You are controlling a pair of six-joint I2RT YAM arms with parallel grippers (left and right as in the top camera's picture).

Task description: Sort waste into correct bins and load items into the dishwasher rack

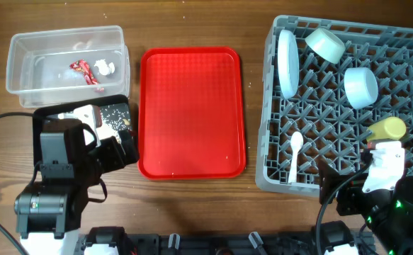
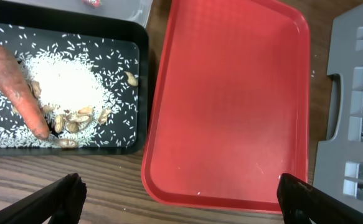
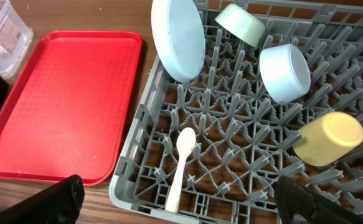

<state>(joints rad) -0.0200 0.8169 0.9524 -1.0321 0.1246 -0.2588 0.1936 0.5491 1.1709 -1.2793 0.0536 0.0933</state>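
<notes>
The grey rack [image 1: 273, 120] holds the white plate [image 1: 287, 62], green bowl [image 1: 325, 44], blue bowl [image 1: 360, 86], yellow cup [image 1: 388, 129] and white spoon [image 1: 294, 157]; all show in the right wrist view: plate [image 3: 178, 38], spoon [image 3: 180, 167], cup [image 3: 329, 138]. The clear tub [image 1: 22, 85] holds the red wrapper [image 1: 83, 71] and white scrap [image 1: 105, 68]. The black tray [image 2: 125, 99] holds rice crumbs [image 2: 66, 84] and the carrot [image 2: 16, 84]. My left gripper [image 2: 178, 199] is open and empty over the black tray. My right gripper [image 3: 178, 199] is open and empty over the rack's front.
The flat red serving tray [image 1: 190, 110] lies bare between the bins and the rack; it shows in the left wrist view [image 2: 231, 93] and right wrist view [image 3: 63, 99]. Both arm bases sit at the table's front edge.
</notes>
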